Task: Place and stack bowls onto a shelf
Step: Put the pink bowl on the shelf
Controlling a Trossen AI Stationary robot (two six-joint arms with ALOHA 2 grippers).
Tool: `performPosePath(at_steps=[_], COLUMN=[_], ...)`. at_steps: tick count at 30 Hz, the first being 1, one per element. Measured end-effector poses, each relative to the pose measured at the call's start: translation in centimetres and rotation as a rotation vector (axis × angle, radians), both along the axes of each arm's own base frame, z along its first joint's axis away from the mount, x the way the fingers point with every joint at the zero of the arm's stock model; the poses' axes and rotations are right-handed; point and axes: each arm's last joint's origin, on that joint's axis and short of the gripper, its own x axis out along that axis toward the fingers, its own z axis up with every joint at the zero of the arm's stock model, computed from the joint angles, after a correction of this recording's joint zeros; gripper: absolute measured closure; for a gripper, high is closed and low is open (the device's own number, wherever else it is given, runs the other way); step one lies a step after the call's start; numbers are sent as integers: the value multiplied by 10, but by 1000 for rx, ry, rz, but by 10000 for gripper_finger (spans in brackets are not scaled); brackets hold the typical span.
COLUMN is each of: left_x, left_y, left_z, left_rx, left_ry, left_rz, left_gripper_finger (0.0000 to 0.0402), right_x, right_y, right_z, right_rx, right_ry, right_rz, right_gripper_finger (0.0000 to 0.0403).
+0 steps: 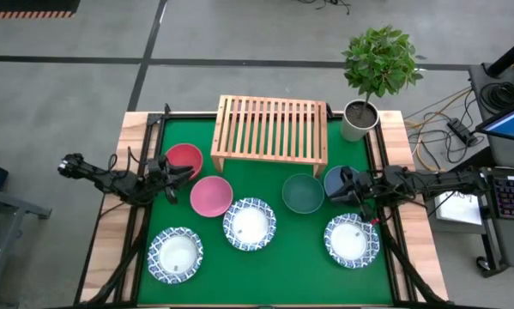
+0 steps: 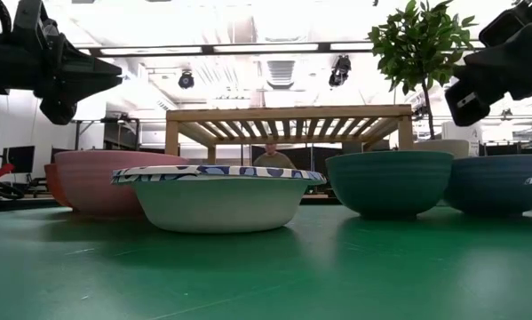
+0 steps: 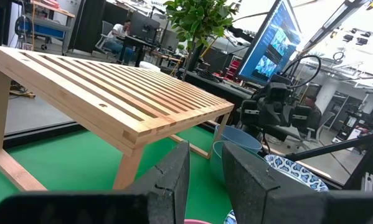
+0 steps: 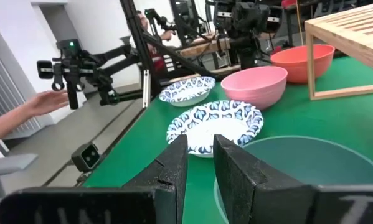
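Bare light-wood slatted shelf (image 1: 270, 129) sits at 12 on the green worktop (image 1: 274, 266) — bowls all below. Left jaws (image 1: 172, 174) by the red deep bowl (image 1: 182, 158), right jaws (image 1: 349, 190) by the blue one (image 1: 334, 178) — both slightly parted, empty. I'd pinch one rim squarely.

I can't read any lettering from here. The bright blue monitor screen (image 3: 270, 43), seen beyond the low light-wood slatted shelf (image 3: 111, 93), shows lines too small to make out. A pale mark on my right gripper's dark finger (image 4: 354, 208) is cut off.
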Motion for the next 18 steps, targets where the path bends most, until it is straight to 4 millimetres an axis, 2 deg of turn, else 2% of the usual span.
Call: performPosePath(at_steps=[8, 13, 18], left_x=[0, 0, -2], left_y=[0, 0, 1], left_z=[0, 2, 11], left_rx=[0, -11, -72], left_ry=[0, -21, -128], left_rz=[0, 0, -3], left_gripper_finger=[324, 324, 324], right_x=[0, 1, 0], right_y=[-1, -5, -8], right_z=[2, 4, 17], right_rx=[-34, -31, -31], right_ry=[-29, -41, -171], right_rz=[-31, -184, -277], right_gripper_finger=[335, 335, 335])
